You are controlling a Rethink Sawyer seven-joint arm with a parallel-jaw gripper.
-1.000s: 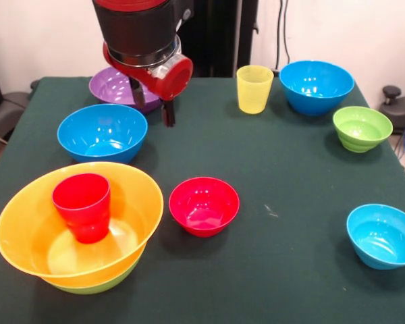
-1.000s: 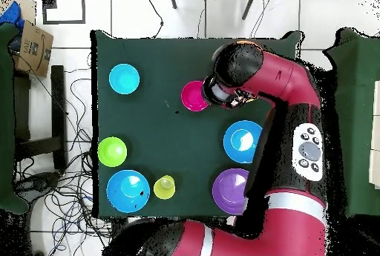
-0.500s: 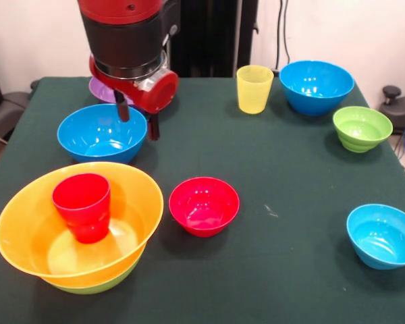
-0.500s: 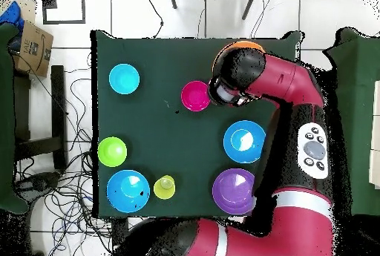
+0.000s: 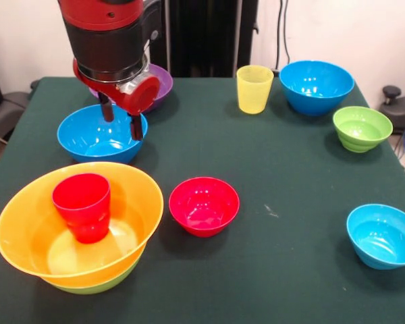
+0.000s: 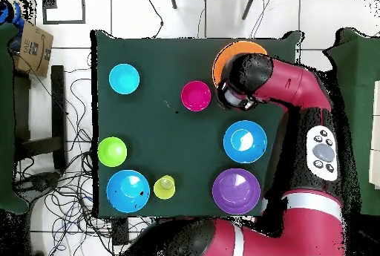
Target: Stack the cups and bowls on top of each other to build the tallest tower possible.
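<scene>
The tower stands at the front left: a large orange bowl (image 5: 131, 202) nested in a lime-green bowl (image 5: 98, 285), with the red cup (image 5: 82, 206) upright inside. My gripper (image 5: 121, 120) is open and empty, its fingers hanging above the gap between the tower and a medium blue bowl (image 5: 88, 138) just behind it. The purple bowl (image 5: 160, 82) is partly hidden behind the arm. The small red bowl (image 5: 204, 206) sits right of the tower. In the overhead view the arm's wrist (image 6: 241, 86) covers the gripper and part of the orange bowl (image 6: 226, 51).
The yellow cup (image 5: 254, 88) and the second medium blue bowl (image 5: 316, 86) stand at the back right. The ribbed green bowl (image 5: 362, 128) and small blue bowl (image 5: 382, 236) are along the right side. The arm (image 6: 297, 104) reaches across the table's right side in the overhead view.
The gripper has moved left and down in the front view, from near the small red bowl to above the gap between the tower and the medium blue bowl. The purple bowl shows more in the overhead view. No bowl or cup has moved.
</scene>
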